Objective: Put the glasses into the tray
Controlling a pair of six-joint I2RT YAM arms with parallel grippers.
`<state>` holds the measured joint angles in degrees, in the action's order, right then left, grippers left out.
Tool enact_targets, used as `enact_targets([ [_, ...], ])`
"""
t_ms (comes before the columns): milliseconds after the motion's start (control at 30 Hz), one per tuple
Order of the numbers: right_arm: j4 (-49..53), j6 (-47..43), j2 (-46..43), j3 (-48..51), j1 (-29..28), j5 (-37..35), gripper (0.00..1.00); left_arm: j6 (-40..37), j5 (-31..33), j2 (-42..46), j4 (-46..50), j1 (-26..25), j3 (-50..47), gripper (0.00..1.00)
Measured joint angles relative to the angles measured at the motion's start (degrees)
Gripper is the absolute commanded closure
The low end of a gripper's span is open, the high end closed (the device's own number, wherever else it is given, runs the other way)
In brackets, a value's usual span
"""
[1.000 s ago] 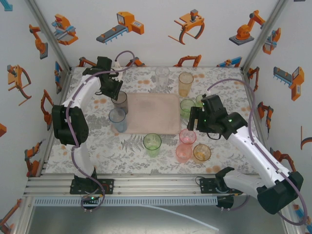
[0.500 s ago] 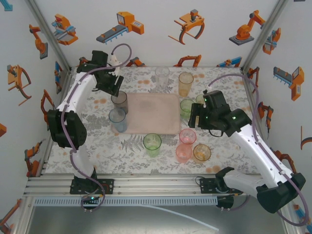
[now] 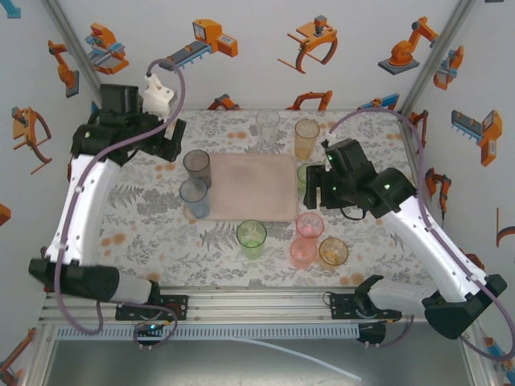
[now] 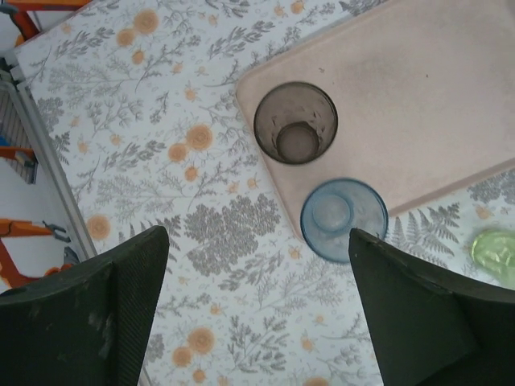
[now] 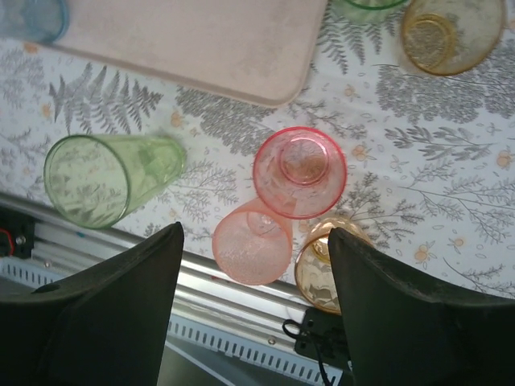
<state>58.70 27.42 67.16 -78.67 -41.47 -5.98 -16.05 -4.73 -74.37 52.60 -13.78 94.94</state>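
Left pincer [image 4: 256, 257] gapes empty above the worktop [image 4: 161, 161] — grey glass [image 4: 295, 122] stands upright on a corner of the tray [image 4: 402, 96]. Right pincer [image 5: 256, 249] hangs open too, near the pink glass [image 5: 299, 172].

You've got the pink tray [image 3: 253, 186] mid-table w/ grey glass [image 3: 196, 167] upright on its far-left corner; blue glass [image 3: 194, 197] on its near-left corner, other glasses [image 3: 251, 237] around it.

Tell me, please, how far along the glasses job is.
Done: the grey glass and the blue glass stand on the tray. In hand: nothing; left claw and right claw are open and empty. Left: the green glass, pink glass and others on the table.
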Motion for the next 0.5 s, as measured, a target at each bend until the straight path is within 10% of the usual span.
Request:
enact_targets([
  [500,-3.1,3.6,11.5,-1.9,-18.5,-6.4,0.41,2.7,-3.4,19.2,-0.3,0.0,-16.6,0.07],
])
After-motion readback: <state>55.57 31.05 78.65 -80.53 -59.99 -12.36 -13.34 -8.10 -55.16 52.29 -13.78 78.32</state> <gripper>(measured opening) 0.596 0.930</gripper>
